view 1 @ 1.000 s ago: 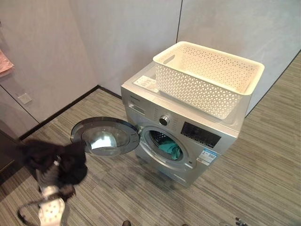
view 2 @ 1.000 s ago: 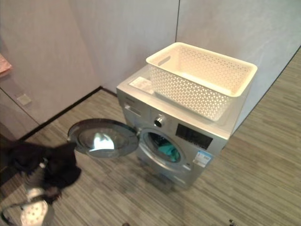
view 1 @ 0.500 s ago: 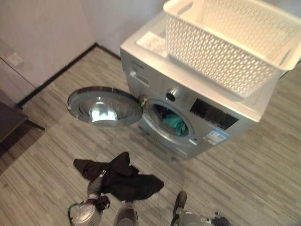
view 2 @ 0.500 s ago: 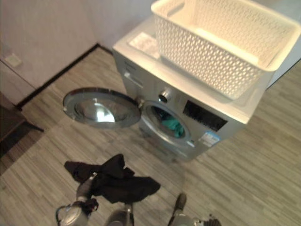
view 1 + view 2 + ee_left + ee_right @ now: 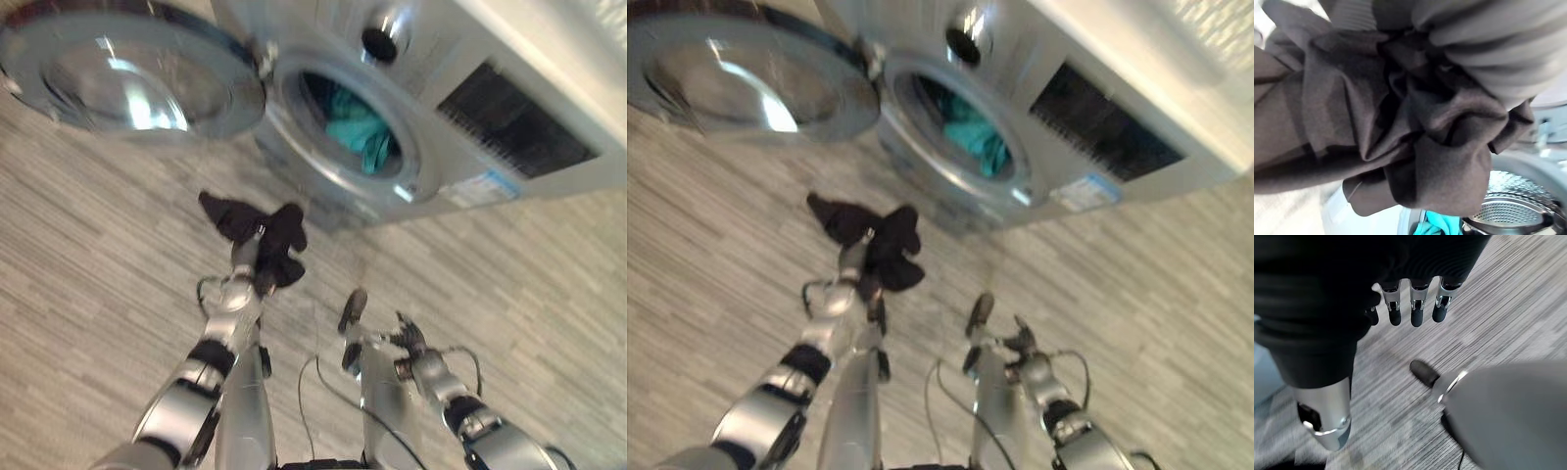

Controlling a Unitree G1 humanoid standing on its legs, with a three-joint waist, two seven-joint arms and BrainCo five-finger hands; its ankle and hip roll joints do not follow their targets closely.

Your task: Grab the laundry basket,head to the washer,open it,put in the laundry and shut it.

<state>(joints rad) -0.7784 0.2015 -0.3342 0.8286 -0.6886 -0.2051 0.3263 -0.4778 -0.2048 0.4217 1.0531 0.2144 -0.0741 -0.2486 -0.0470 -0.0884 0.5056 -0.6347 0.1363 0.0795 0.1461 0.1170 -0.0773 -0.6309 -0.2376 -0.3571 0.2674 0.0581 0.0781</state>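
My left hand (image 5: 253, 262) is shut on a bunched black garment (image 5: 257, 227) and holds it above the floor, a little in front of and below the washer's round opening (image 5: 343, 127). In the left wrist view the dark cloth (image 5: 1400, 122) is crumpled under my curled fingers (image 5: 1488, 54), with the drum (image 5: 1508, 210) beyond. A teal garment (image 5: 361, 130) lies inside the drum. The washer door (image 5: 132, 73) is swung wide open to the left. My right hand (image 5: 406, 339) hangs low on the right, open and holding nothing, its fingers (image 5: 1415, 308) straight above the floor.
The silver washer (image 5: 460, 59) has a knob (image 5: 377, 39) and a dark panel (image 5: 514, 122) on its front. A white perforated basket (image 5: 1215, 12) stands on top of it. Striped grey floor (image 5: 88, 284) spreads to both sides.
The camera has tipped down and come closer to the washer. My left hand has carried the black garment down toward the washer. My right hand has moved lower.
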